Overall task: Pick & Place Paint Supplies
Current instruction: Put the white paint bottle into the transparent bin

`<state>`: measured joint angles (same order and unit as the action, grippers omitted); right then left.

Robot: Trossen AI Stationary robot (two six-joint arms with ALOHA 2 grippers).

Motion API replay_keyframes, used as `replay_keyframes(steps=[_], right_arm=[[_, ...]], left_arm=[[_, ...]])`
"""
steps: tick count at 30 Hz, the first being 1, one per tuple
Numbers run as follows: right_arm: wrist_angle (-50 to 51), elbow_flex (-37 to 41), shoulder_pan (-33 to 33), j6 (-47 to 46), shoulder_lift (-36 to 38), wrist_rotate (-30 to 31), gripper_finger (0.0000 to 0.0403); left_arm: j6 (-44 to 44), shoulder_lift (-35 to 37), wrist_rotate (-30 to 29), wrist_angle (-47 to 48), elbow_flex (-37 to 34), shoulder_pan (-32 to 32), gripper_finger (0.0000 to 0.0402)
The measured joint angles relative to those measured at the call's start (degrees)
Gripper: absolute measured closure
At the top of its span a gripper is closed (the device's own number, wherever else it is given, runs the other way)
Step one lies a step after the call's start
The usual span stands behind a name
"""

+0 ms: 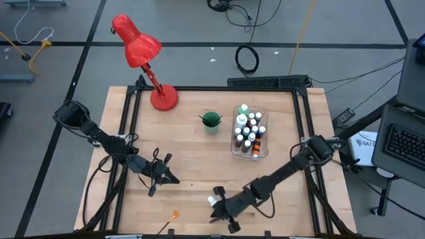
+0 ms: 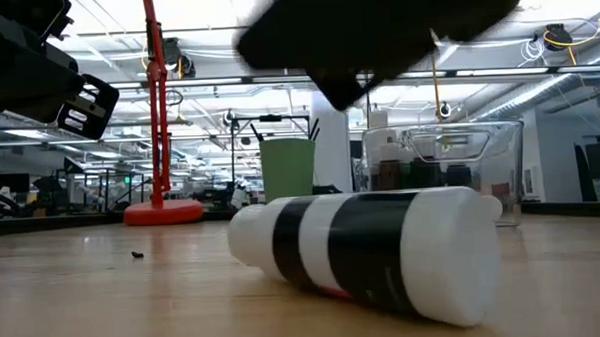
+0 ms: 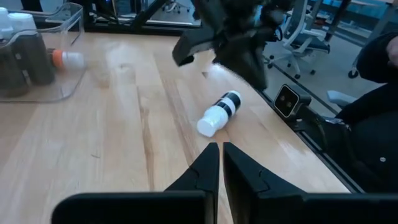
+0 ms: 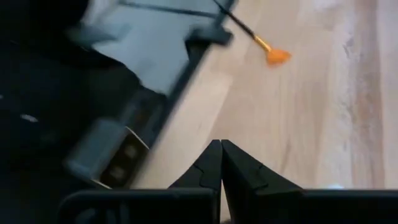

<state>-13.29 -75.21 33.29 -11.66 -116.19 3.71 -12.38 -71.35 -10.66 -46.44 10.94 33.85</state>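
Your right gripper (image 1: 222,211), fingers pinched together and holding nothing, hovers just beside the fallen bottle (image 1: 214,200) near the front edge.

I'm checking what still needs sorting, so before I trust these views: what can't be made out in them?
- Clear bin: its bottles are too small in the high view to count.
- Green cup: contents too small from above; in the low view only dark tips show.
- Fallen banded bottle: in the high view, mostly hidden under the right gripper.
- Brush: handle cut off by the picture's edge.
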Motion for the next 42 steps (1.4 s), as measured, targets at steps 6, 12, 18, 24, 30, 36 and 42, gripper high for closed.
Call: replay_keyframes(steps=[6,12,18,24,30,36,42], right_arm=[[0.2,-0.2,3.4,-0.2,-0.4,0.5,0.0403],[0.7,-0.1,3.5,-2.3,-4.7,0.8,0.0403],[2.7,-0.1,1.9,-7.0,-6.5,2.4,0.0403],[5.0,0.0,2.1,-8.9,-5.4,8.7,0.0403],[4.7,-0.1,2.6,-8.6,-3.9,14.6,0.0403],[5.4,-0.1,2.4,-8.3,-3.5,14.9,0.0403],[7.3,-0.1,2.1,-8.6,-3.5,17.6,0.0403]], left_arm=[[0.2,0.0,-1.9,0.0,0.0,0.0,0.0380],[0.2,0.0,-2.5,0.0,0.0,0.0,0.0380],[-0.2,0.0,-2.5,0.1,0.0,0.0,0.0380],[-0.2,0.0,-2.5,0.8,0.0,0.0,0.0380],[-0.4,0.0,-2.6,2.7,0.0,0.0,0.0380],[0.0,0.0,-2.9,4.9,0.0,0.0,0.0380],[0.9,-3.5,-2.7,5.2,1.8,1.0,0.0379]])
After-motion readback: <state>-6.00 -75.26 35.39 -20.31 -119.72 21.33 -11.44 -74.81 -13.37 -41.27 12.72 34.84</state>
